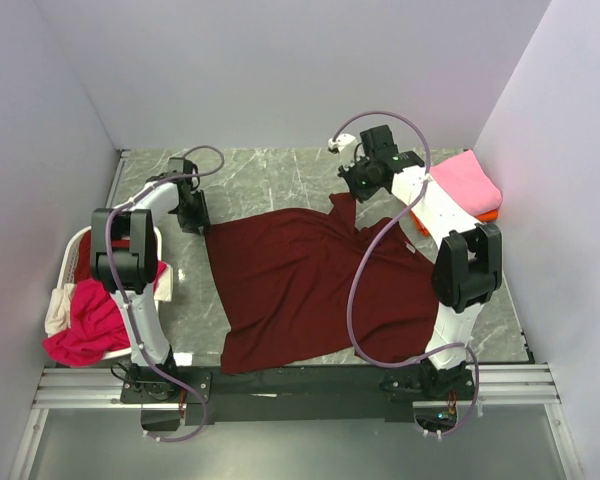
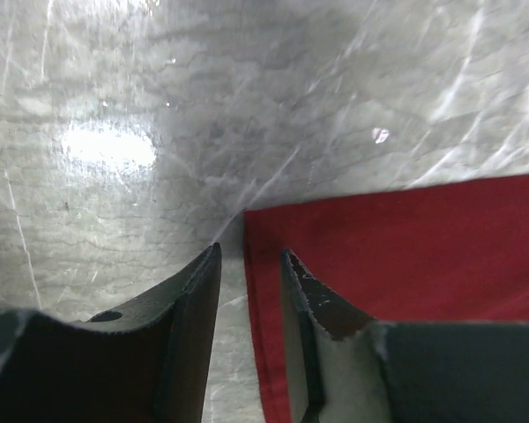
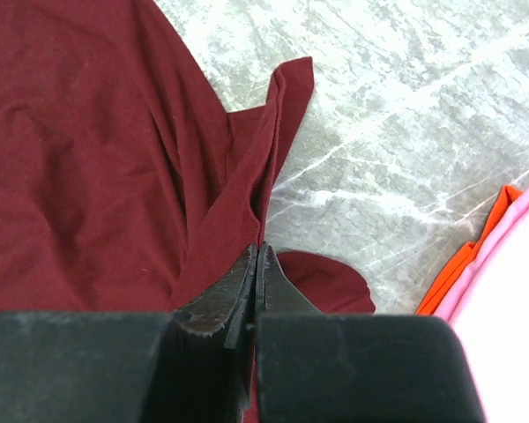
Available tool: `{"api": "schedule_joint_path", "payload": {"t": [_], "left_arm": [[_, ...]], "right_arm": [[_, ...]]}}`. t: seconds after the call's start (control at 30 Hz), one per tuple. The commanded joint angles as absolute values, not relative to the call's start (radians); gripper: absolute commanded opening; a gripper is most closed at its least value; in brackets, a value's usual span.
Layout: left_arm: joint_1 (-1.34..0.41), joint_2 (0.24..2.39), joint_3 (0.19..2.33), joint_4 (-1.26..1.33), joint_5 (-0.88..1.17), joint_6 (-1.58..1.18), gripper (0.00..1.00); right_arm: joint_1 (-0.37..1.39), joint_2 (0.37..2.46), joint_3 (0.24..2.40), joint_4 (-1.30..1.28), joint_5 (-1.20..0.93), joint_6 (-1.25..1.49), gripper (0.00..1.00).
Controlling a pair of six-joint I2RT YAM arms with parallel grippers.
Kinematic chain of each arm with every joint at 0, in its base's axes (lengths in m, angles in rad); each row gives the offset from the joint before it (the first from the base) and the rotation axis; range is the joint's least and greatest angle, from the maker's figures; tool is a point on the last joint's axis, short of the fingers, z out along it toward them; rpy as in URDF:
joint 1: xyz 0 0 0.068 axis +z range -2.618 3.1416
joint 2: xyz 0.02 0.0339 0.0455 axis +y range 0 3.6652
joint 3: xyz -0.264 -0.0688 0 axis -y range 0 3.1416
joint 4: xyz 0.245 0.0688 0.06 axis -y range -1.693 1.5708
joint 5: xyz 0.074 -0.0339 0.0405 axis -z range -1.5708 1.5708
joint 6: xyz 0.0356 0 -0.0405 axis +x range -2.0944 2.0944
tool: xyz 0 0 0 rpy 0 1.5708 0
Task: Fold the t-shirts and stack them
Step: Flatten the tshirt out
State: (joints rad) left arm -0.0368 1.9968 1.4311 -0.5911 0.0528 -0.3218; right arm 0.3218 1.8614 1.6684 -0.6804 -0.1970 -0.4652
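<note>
1. Grey-veined marble counter (image 1: 280,180), boxed by plain pale walls (image 1: 280,70) on the left, far and right sides.
2. Large maroon t-shirt (image 1: 300,290) (image 2: 406,247) (image 3: 79,159) spread mostly flat over the counter's middle, from short of the far edge down to the near edge. Creased and bunched toward its right side.
3. At that shirt's far-left corner, toward the counter's left edge: left gripper (image 1: 193,215) (image 2: 249,256), tips pointed down at the cloth. Jaws parted by a narrow gap. In the wrist view, shirt corner right at the gap, one finger over bare marble, the other over the cloth edge. Nothing visibly pinched, cloth lying flat.
4. Near the far edge, right of centre: right gripper (image 1: 355,185) (image 3: 257,251), jaws pressed fully together on a raised ridge of the maroon cloth, the fold running straight into the tips. Small rounded flap of the same shirt on the marble just beside the tips.
5. Far-right corner: folded pink t-shirt (image 1: 465,180) (image 3: 511,264) on top of orange t-shirt (image 1: 488,214) (image 3: 463,264), only an orange edge showing. Both clear of the maroon cloth.
6. Left edge: white basket (image 1: 75,250), magenta t-shirt (image 1: 90,325) spilling over its near rim, cream t-shirt (image 1: 58,310) touching it on the left.
</note>
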Motion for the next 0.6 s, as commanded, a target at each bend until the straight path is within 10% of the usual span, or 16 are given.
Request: {"api": "schedule_joint_path", "payload": {"t": [0.0,0.57], "left_arm": [[-0.034,2.005,1.488,-0.614,0.028,-0.293,0.39],[-0.034,2.077,1.508,-0.63,0.127,-0.291,0.16]], "right_arm": [[0.308,1.871,1.687,-0.658,-0.215,-0.463,0.0],[0.287,1.878,1.712,-0.675,-0.225,-0.457,0.0]]}}
